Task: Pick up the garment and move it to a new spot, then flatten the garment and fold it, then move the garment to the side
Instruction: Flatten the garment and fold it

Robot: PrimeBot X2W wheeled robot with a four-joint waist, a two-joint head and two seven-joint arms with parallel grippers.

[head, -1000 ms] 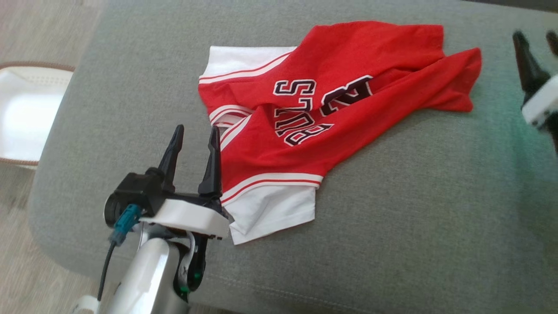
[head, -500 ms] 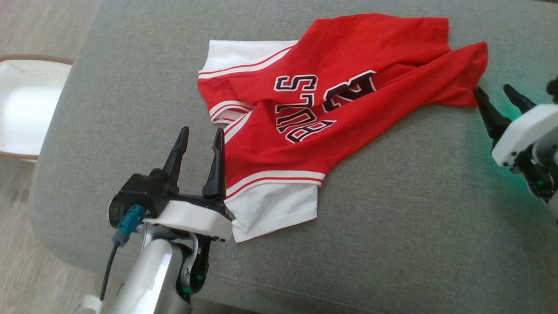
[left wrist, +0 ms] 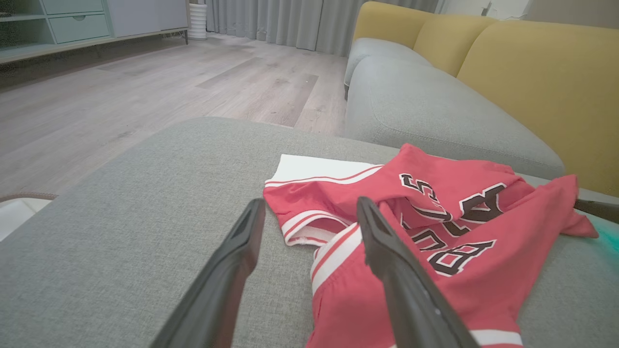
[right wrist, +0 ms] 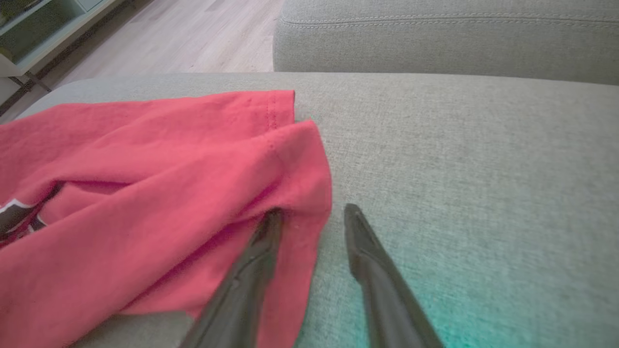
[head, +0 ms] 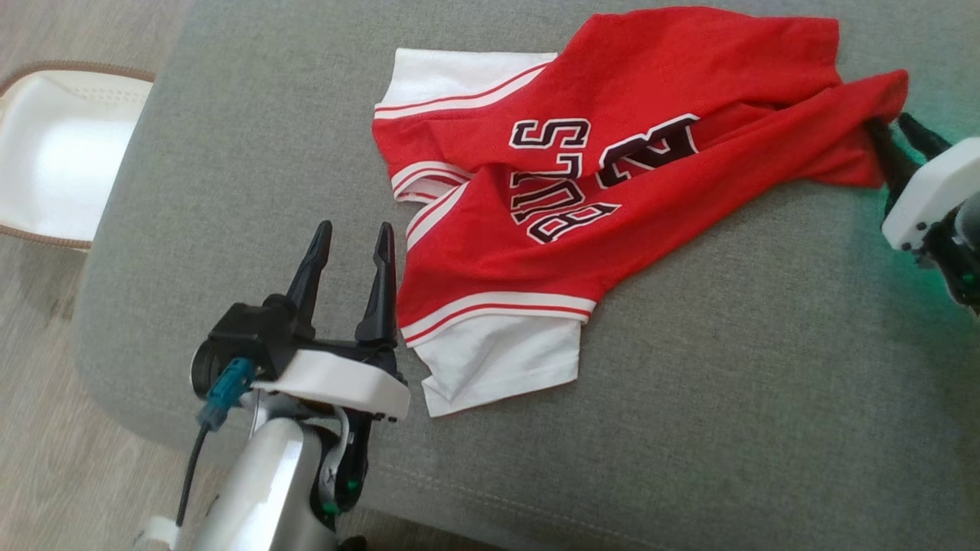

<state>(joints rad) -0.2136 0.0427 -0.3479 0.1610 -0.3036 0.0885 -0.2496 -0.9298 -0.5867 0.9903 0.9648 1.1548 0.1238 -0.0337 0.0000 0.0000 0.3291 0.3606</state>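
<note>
Shirt point(head: 635, 176) is on the grey cushion point(head: 727, 383), toward the far side, crumpled and not flat. It's red with white sleeves and white-and-red trim. The dark lettering with white outline faces up and reads sideways from the head view. One white sleeve points to the far left and the other to the near side. The red body runs off to the right and ends in a folded hem corner.

Left gripper point(head: 354, 229) is wide open and holds nothing. It sits at the near-left edge of the shirt with its fingers pointing away from the robot. The left finger is over bare cushion. The right finger is at the striped edge of the shirt. Can't tell if it touches the cloth.

Right gripper point(right wrist: 313, 211) is at the right-hand hem corner, fingers partway apart. In the right wrist view the left fingertip is tucked into the red fold. The right fingertip is on bare cushion just beside the hem, with a visible gap to the cloth. So it's straddling the corner, not clamped on it. There's a green glow on the cushion under this gripper.

A white basket point(head: 53, 153) with a brown rim sits on the wood floor point(head: 46, 459), left of the cushion. A sofa point(left wrist: 532, 72) with yellow backrests stands beyond the shirt in the left wrist view.
</note>
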